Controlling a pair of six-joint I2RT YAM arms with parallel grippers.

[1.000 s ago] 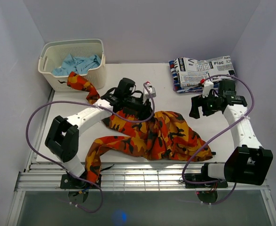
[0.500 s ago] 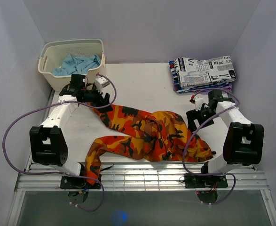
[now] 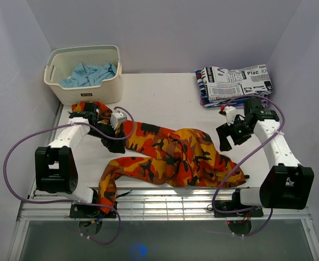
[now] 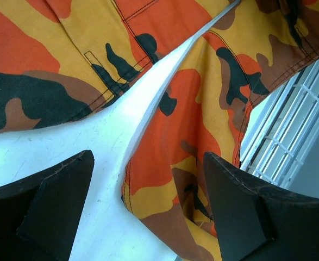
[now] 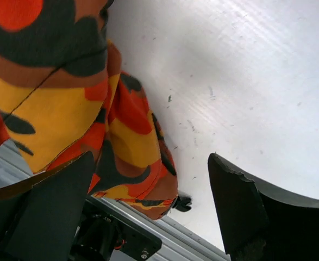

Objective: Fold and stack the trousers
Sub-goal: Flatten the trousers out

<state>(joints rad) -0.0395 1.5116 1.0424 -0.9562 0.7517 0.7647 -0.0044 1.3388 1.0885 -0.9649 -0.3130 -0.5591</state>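
Note:
The trousers [image 3: 181, 155], in orange, red, yellow and dark camouflage, lie crumpled across the white table [image 3: 164, 98]. One end reaches toward the basket and one leg trails to the near left edge. My left gripper [image 3: 111, 136] hovers open over their left part. In the left wrist view its fingers [image 4: 148, 163] stand wide apart above the trousers [image 4: 170, 109] and bare table, holding nothing. My right gripper [image 3: 228, 136] hangs open over the right end. The right wrist view shows its jaws [image 5: 151, 157] empty, with the trousers [image 5: 50, 109] to the left.
A cream basket [image 3: 83, 70] holding light blue cloth [image 3: 88, 73] stands at the back left. A folded white garment with black newspaper lettering [image 3: 235, 81] lies at the back right. A slatted metal rail [image 3: 164, 204] runs along the near edge.
My left gripper swung left from the table's middle, dragging the trousers' upper part toward the basket, then opened and let go, and has drawn back a little. The right gripper shifted slightly.

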